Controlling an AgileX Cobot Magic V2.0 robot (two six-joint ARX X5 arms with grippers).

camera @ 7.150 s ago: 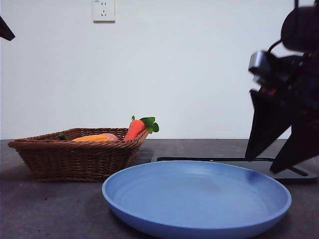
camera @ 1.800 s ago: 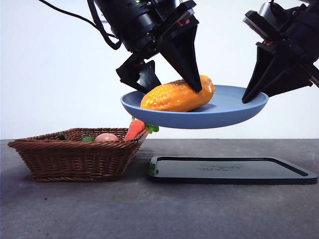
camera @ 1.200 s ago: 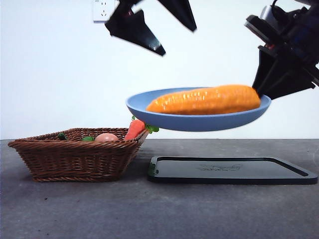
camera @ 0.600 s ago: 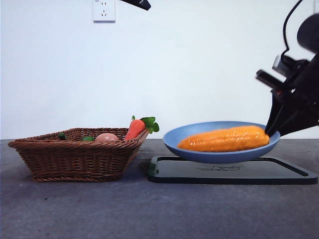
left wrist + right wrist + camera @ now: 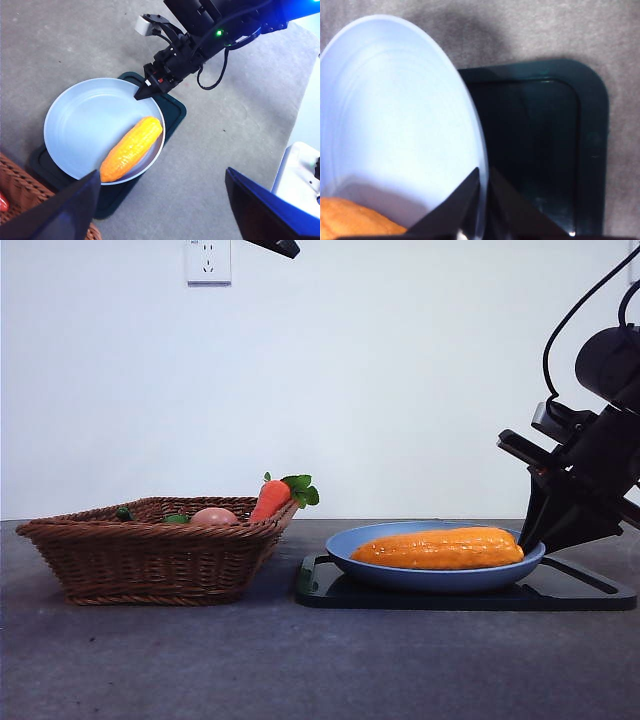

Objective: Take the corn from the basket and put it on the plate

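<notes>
The plate (image 5: 437,570) is now shown resting on the black tray (image 5: 585,592), whereas half a second earlier it was held just above the tray and, a second before that, well up in the air. The corn (image 5: 437,548) lies lengthwise in the plate, out of the basket (image 5: 150,558), and is seen in the left wrist view near the plate's rim on the lower right side. The right gripper (image 5: 481,197) is pinched on the plate's rim, one jaw inside the rim and one outside, closed down to a narrow slit with the rim between them; in the front view it is seen as the dark arm at the plate's far right edge (image 5: 532,537). The left gripper (image 5: 160,210) is held high above the table, well apart from everything, its jaws spread wide and empty; only a dark tip of it is seen at the top of the front view. The carrot (image 5: 272,498) and a peach-coloured ball (image 5: 213,516) remain in the basket. The transfer is judged complete, since the corn is on the plate and the plate is set down; what is judged to remain is the release of the rim and the withdrawal of the right arm.
</notes>
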